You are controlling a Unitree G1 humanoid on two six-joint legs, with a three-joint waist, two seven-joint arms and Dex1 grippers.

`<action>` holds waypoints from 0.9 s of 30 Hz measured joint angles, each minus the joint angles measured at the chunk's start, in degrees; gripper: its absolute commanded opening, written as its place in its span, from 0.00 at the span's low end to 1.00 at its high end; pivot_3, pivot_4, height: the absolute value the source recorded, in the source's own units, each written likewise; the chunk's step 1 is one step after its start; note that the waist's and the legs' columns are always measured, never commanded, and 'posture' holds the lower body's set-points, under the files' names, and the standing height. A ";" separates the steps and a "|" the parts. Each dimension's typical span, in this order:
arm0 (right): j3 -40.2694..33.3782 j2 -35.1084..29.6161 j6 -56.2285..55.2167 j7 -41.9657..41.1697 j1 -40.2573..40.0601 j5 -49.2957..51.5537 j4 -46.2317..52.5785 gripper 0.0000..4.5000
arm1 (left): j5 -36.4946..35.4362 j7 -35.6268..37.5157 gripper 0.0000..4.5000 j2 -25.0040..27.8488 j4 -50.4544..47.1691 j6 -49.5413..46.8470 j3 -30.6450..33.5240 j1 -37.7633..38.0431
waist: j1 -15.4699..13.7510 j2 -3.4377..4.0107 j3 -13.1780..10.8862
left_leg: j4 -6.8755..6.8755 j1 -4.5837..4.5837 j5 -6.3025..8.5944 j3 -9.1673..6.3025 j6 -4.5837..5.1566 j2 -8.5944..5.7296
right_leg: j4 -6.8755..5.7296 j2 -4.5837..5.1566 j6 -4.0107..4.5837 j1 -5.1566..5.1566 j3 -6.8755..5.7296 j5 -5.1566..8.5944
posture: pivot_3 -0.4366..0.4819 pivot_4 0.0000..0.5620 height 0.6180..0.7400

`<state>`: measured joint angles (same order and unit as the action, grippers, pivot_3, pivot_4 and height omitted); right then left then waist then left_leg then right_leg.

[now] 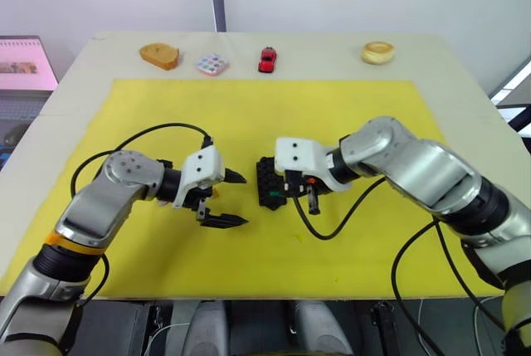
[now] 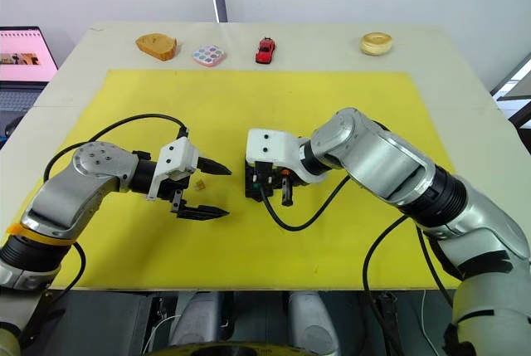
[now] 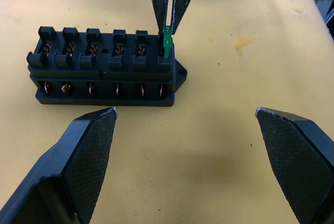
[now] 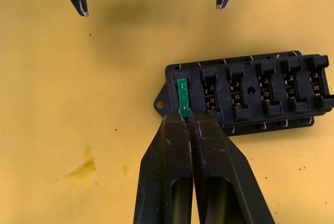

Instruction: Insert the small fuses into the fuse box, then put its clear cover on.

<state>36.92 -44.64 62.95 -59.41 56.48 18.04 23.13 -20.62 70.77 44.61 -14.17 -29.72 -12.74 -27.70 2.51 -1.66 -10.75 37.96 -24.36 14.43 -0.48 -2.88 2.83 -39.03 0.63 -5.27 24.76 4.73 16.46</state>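
- Two grippers were seen over the yellow mat [image 1: 348,115], with the fuse box [image 3: 104,67] lying between them near the mat's middle.
- The right gripper [image 4: 186,113] was closed on a green fuse [image 4: 182,97], pinched by its edge between the two black fingers.
- The green fuse was held upright at the end slot of the fuse box, the slot at the end with a small mounting ear; whether it was fully seated could not be told.
- The other slots of the fuse box were seen bare, with metal contacts showing.
- The left gripper [image 1: 231,200] was held open just beside the fuse box, its fingers spread wide and touching nothing.
- A small amber piece [image 2: 200,183] lay on the mat near the left gripper.
- Beyond the mat's far edge, a red toy car [image 1: 267,59] and a white tile with pastel dots [image 1: 211,64] stood well apart from the fuse box.
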 measured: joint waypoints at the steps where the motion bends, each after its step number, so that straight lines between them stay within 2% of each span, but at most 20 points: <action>1: 0.00 0.00 -0.21 -0.03 -0.04 -0.14 0.00 0.00 | 0.00 0.00 0.99 0.00 0.00 -0.01 0.00 0.00 | 0.01 0.00 0.00 | 0.00 0.00 0.00 0.00 0.00 0.00 | 0.00 0.00 0.00 0.00 0.00 0.00 | 0.48 0.27 1.00; 27: 3.53 0.95 -3.52 -2.37 0.85 -6.68 -1.10 0.00 | -0.01 -1.15 0.99 -0.36 -0.10 -0.22 0.00 -0.05 | 0.19 0.01 0.02 | 0.05 0.31 0.00 0.00 0.00 0.00 | -0.07 -0.01 0.00 -0.25 0.01 0.00 | 0.48 0.27 1.00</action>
<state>40.44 -43.69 59.43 -61.78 57.33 11.36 22.03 -20.63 69.62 44.26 -14.27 -29.94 -12.74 -27.75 2.71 -1.66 -10.73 38.01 -24.05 14.43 -0.48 -2.88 2.83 -39.09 0.62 -5.26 24.51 4.74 16.46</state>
